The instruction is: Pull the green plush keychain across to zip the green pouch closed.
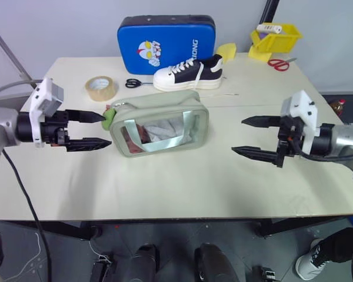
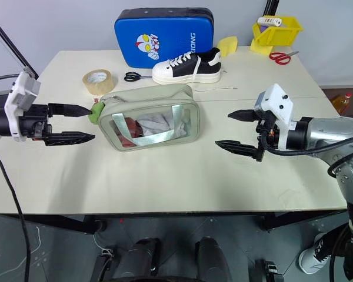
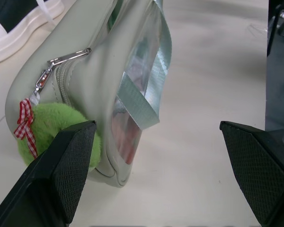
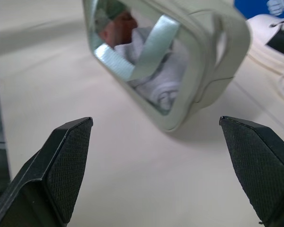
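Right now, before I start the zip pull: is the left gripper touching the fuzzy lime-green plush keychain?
Cannot tell. In the left wrist view one finger of the open left gripper overlaps the fuzzy lime-green plush keychain; no view shows contact or a gap.

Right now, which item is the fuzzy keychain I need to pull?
Find the pale sage-green pouch with a clear window mid-table. At its end nearest the open left gripper hangs the lime-green fuzzy plush keychain, clipped to the zipper. Its red-checked ribbon sets it apart.
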Tool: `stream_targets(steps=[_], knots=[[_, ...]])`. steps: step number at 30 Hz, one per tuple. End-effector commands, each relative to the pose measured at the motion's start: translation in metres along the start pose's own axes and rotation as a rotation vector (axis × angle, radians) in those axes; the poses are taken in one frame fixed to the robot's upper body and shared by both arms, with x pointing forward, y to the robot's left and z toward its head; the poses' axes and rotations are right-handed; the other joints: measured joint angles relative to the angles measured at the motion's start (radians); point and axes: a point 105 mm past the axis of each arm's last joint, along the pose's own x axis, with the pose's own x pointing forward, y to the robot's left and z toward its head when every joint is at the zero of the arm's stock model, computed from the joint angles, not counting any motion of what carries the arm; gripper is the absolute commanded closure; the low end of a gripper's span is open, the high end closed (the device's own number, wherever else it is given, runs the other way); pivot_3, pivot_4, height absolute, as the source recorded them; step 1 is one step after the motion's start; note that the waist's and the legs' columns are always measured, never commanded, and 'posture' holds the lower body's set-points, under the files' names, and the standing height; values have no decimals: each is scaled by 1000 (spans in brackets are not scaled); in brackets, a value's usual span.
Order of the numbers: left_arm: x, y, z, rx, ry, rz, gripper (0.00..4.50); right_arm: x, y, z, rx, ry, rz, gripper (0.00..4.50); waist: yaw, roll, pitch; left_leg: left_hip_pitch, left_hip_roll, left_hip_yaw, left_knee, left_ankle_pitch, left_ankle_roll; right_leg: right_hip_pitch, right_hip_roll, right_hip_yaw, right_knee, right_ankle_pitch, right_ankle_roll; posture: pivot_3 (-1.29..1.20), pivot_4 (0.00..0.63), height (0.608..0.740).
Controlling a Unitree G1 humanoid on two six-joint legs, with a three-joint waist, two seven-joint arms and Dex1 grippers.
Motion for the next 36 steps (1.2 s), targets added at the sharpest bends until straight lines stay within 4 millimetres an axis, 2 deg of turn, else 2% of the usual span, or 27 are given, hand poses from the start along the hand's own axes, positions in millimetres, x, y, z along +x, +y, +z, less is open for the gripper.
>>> stream_targets(steps=[1,11,15,18,25,28,31,34,36], knots=[[-3,-3,17,25,-50,-7,0,-2,-4,10,-50,-28,-18,41,0,0,0,0,0,0,0,0,0,0,0,0,0,0,0,0,150,740],[-4,-6,13,43,-27,-9,0,3,-7,11,-59,-36,-20,41,-1,0,0,0,0,0,0,0,0,-1,0,0,0,0,0,0,150,740],[7,-2,9,76,-62,27,0,10,-10,8,-95,-11,-46,41,0,0,0,0,0,0,0,0,0,-1,0,0,0,0,0,0,150,740],[13,-6,5,86,-97,16,0,16,-10,13,-121,-24,-50,41,0,0,0,0,0,0,0,0,0,-1,0,1,0,0,0,0,150,740],[6,-10,4,95,-92,-22,0,18,-7,17,-143,-48,-49,41,0,0,0,-1,0,-1,0,0,0,-2,0,1,0,0,0,0,150,740],[3,-12,3,98,-78,-40,0,21,-6,28,-179,-70,-34,41,-2,0,0,-1,0,-1,0,0,0,-2,0,1,1,0,0,0,150,740],[-5,-5,7,123,-74,-11,0,27,-9,49,-242,-107,-13,41,-3,0,1,-1,0,0,0,0,0,-2,0,1,1,0,0,0,150,740],[-24,9,31,140,-143,46,0,44,-3,86,-323,-173,74,41,-5,0,1,-1,0,0,0,0,0,-3,1,1,1,0,-1,0,150,740],[-31,8,32,151,-125,29,0,60,-2,97,-355,-172,110,41,-9,0,1,-1,0,0,0,0,-1,-4,2,1,1,1,-2,0,150,740]])
